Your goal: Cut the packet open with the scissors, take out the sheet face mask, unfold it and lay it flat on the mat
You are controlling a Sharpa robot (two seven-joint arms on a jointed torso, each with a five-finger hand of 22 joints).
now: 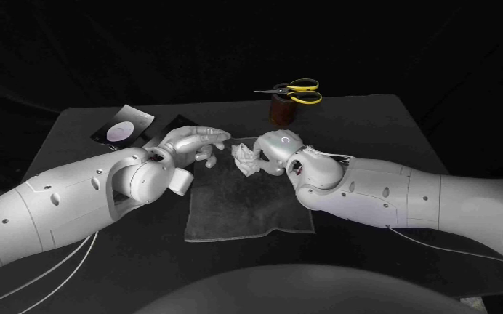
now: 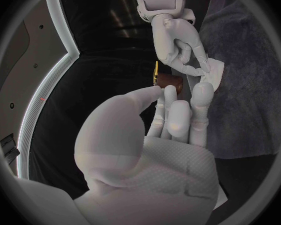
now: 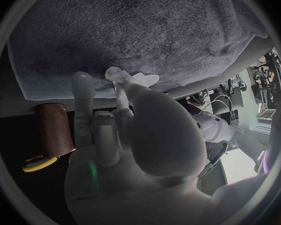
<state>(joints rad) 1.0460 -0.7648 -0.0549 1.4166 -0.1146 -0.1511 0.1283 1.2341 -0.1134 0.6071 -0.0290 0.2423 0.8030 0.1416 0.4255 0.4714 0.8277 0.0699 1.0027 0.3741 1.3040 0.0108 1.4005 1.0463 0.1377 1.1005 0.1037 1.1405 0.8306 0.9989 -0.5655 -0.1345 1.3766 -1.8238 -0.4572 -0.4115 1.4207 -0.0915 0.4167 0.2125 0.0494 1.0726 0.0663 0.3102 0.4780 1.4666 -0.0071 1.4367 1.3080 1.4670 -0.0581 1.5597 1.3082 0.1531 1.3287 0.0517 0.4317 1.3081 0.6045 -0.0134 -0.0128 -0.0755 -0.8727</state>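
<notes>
The black table (image 1: 419,132) carried the packet (image 1: 123,131) set aside at rear left. The left hand (image 1: 194,145) reached, fingers apart and empty, toward the crumpled sheet mask (image 1: 246,158). The right hand (image 1: 278,147) pinched it over the mat (image 1: 246,212), likely steadying it for unfolding. The scissors (image 1: 296,91) lay parked behind.

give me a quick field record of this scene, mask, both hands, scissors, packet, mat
sheet face mask: bunched up, not unfolded, above the mat's far edge
right robot hand: pinches the mask
left robot hand: fingers apart, beside the mask, holds nothing
scissors: yellow handles, lying across the top of a brown holder beyond the mat
packet: lying left of the mat
mat: grey, spread flat between the arms
</notes>
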